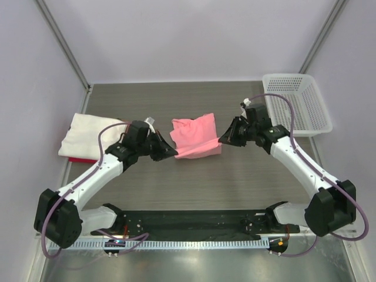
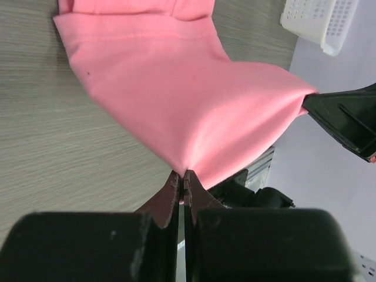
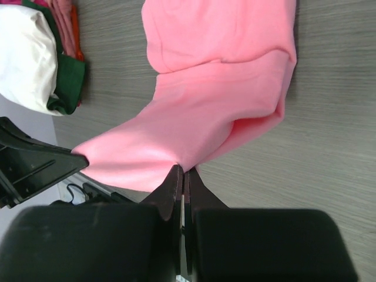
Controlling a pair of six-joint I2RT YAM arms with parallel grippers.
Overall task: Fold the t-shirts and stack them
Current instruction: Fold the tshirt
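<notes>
The salmon-pink t-shirt lies partly folded at the table's middle, its near edge lifted. My left gripper is shut on the shirt's near left corner. My right gripper is shut on its near right corner. The cloth hangs stretched between the two grippers. A folded white t-shirt lies at the left on top of a red one. In the right wrist view the white shirt rests on a pile with green and pink cloth.
A white plastic mesh basket stands at the back right, also seen in the left wrist view. Grey walls close the table's back and sides. A black base rail runs along the near edge.
</notes>
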